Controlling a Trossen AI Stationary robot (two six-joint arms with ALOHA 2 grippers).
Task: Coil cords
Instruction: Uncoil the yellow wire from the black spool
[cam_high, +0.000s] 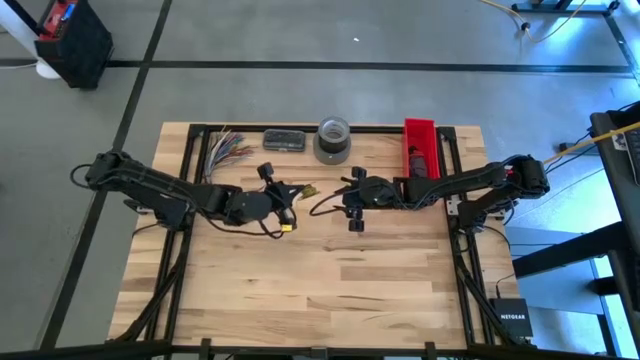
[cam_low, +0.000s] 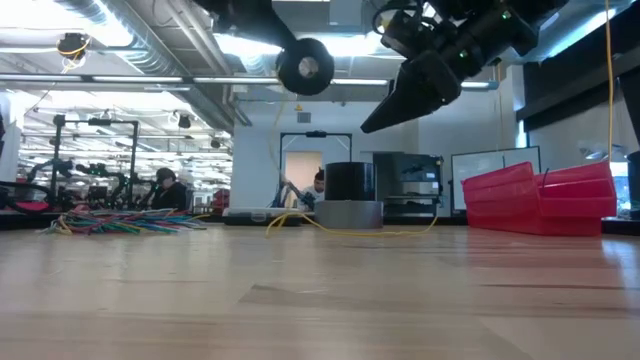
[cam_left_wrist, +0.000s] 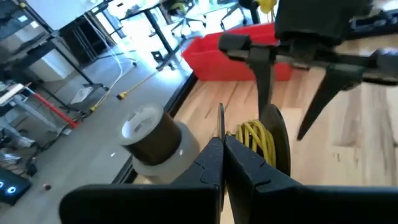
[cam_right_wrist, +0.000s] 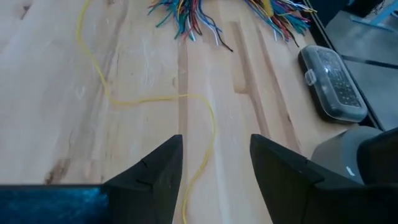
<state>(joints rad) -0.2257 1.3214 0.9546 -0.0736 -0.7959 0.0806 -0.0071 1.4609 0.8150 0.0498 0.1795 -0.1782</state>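
Observation:
The cords show as a puck-sized round black bundle with yellow windings, hanging high above the table. My left gripper is shut just behind it, over the table's middle. A loose thin yellow strand lies in curves on the wood and reaches toward the tape roll. My right gripper hovers open above that strand, touching nothing, facing the left gripper from the right. Its spread fingers also appear beyond the bundle in the left wrist view. My left gripper pinches a thin black edge that rises from between its shut fingertips, beside the bundle's yellow windings. The fingers come nearly level from the table's left. The bundle hangs lifted clear of the table. The fingers themselves hide exactly which part they have.
A grey tape roll stands at the far edge, with a red bin to its right. A black case and a fan of multicoloured wires lie to its left. Bare wood fills the near half. People sit in the room behind.

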